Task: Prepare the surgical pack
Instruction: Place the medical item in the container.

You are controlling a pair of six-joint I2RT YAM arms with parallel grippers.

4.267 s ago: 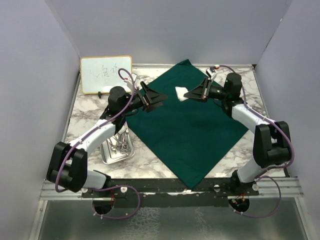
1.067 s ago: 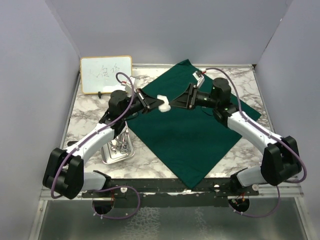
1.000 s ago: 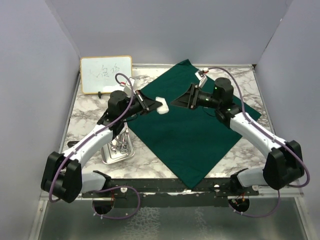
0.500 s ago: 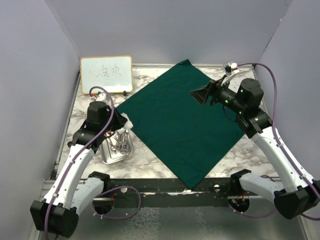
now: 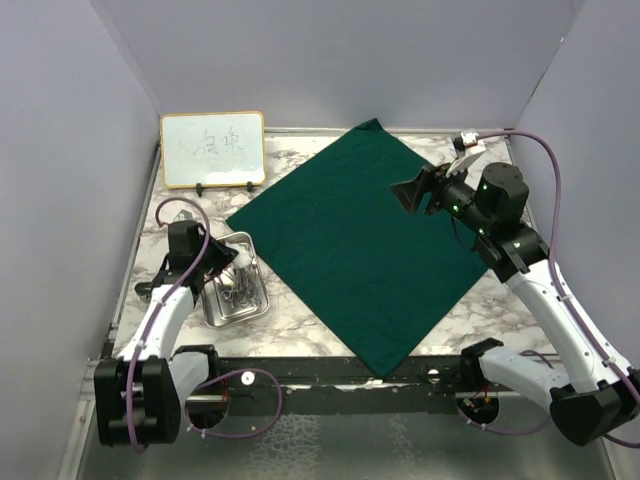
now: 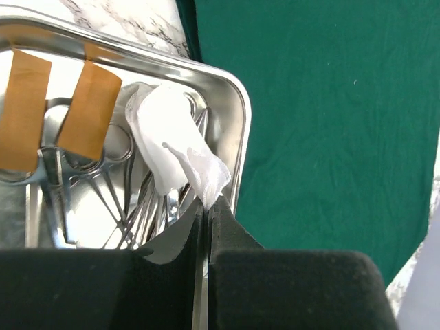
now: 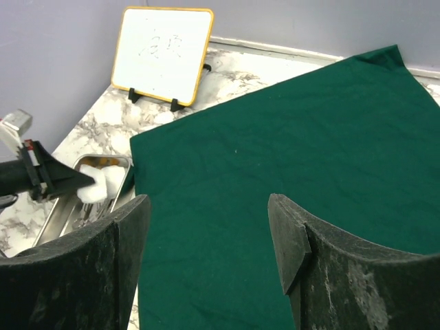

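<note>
**A:** What is the cloth like?

**B:** The drape [image 5: 360,250] is plain dark green woven fabric. It is spread flat on the table [image 5: 150,215] as a square turned cornerwise, with only faint creases. Its near corner reaches the table's near edge, and its left corner lies just beside the steel tray [image 5: 236,318].

**A:** And the tray?

**B:** It is shiny and rectangular with rounded corners and a raised rim. It stands near the left side and holds silver instruments [image 6: 124,199] with ring handles. Two tan strips of tape [image 6: 89,106] are stuck at one end.

**A:** The left tool?

**B:** The left tool [image 6: 207,203] is clenched on a corner of the white gauze [image 6: 168,141] – soft, crumpled and folded. The gauze hangs over the instruments inside the tray.

**A:** The right one?

**B:** The right tool [image 7: 206,206] is above the drape's right part, its matte black fingers [image 7: 295,254] spread wide and holding nothing.

**A:** Is there room to move?

**B:** Grey-veined white marble shows between the tray and the whiteboard [image 5: 212,148], and also near right of the drape. Plain walls close in the left, far and right sides.

**A:** Any writing?

**B:** There are handwritten marks on the wood-framed whiteboard – too faint to read.
</note>
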